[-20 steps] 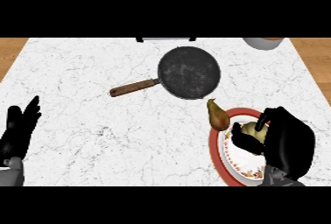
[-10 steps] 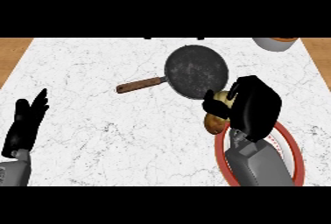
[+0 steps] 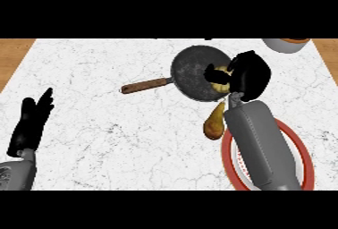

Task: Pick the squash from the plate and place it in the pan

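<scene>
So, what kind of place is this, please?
Probably a kitchen counter: a white marble-patterned top carries a dark frying pan with a brown handle, a red-rimmed plate, and a squash.

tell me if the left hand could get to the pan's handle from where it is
Probably yes. The pan's handle points toward the left hand, which rests open by the left edge, with only bare counter between them. The right hand and squash are at the pan's other side.
</scene>
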`<state>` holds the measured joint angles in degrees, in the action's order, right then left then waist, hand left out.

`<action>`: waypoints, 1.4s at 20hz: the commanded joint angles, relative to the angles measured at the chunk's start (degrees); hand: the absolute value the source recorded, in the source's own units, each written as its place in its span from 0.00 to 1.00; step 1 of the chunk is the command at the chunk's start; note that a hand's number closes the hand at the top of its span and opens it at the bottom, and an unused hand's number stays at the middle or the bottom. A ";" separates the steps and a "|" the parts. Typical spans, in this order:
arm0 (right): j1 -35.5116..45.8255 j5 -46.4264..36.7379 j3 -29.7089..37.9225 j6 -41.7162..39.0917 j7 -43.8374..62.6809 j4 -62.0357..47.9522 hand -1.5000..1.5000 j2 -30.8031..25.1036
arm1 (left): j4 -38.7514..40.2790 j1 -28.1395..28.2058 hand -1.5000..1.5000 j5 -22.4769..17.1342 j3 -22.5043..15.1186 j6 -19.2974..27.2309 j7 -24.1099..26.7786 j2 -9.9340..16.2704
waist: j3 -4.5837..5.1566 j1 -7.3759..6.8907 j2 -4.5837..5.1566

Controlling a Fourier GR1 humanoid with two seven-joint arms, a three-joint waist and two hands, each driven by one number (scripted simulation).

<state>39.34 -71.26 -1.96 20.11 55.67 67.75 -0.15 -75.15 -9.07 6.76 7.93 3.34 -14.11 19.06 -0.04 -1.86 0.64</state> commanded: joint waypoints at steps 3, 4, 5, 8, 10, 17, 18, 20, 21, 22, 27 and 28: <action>9.39 6.04 9.89 12.65 -7.06 -21.95 1.00 -1.66 | 0.27 0.49 0.50 0.62 -0.47 -0.52 1.05 -0.15 | -0.03 -0.96 0.48; 10.47 4.90 8.84 16.12 -5.89 -25.70 1.00 0.12 | 0.86 -0.06 0.50 -0.10 -0.02 -0.98 1.36 -0.20 | -0.02 -1.25 0.53; 10.19 7.43 11.41 16.34 -10.62 -27.82 1.00 -2.13 | -0.19 -0.07 0.50 -1.67 1.03 -2.48 1.50 0.82 | -0.05 -1.37 0.61; 10.94 10.02 13.59 21.36 -15.45 -34.35 1.00 -0.86 | -1.47 0.40 0.50 -1.43 0.64 -2.64 1.01 0.83 | -0.11 -2.33 0.94; 13.51 13.98 16.15 20.86 -20.44 -37.33 1.00 -2.39 | -0.84 0.44 0.50 -0.79 0.79 -2.37 1.53 1.18 | -0.11 -1.97 0.85; 15.87 23.06 22.75 24.03 -28.45 -41.90 0.00 -0.32 | 0.34 -4.64 0.50 -1.12 0.46 -3.27 -1.05 1.38 | -0.26 -3.32 1.91; 16.05 24.24 23.62 24.17 -30.02 -42.82 0.00 -0.21 | 0.72 -3.04 0.50 -0.52 0.05 -1.92 1.03 -0.11 | -0.22 -3.52 1.90; 16.10 24.83 24.48 25.23 -32.43 -43.94 0.00 -1.04 | -0.39 -3.59 0.50 -0.46 -1.00 -2.59 -0.46 -0.43 | -0.30 -4.38 2.29; 15.17 25.82 25.05 26.71 -34.82 -43.98 0.00 -0.05 | -0.59 -4.31 0.50 -0.05 -0.57 -1.51 -1.21 -0.32 | -0.33 -4.21 2.23; 17.17 26.04 25.36 26.48 -35.51 -44.03 0.00 -1.04 | 0.17 -3.25 0.50 0.06 -1.05 -2.30 1.00 -0.40 | -0.26 -4.54 2.34; 16.49 29.41 28.01 31.79 -43.36 -44.11 0.00 -0.23 | -0.35 -3.35 0.50 -0.46 -0.74 -2.70 -0.08 -0.25 | -0.27 -4.51 2.18; 17.75 30.36 28.93 33.11 -43.81 -43.29 0.00 -0.30 | 0.33 -2.92 0.50 0.73 -2.02 -1.55 1.17 -1.82 | -0.25 -4.44 2.36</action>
<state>56.23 -43.37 24.84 49.33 16.60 24.10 -0.85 -75.47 -12.27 7.05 6.53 1.53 -13.83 18.07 -0.32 -6.28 2.87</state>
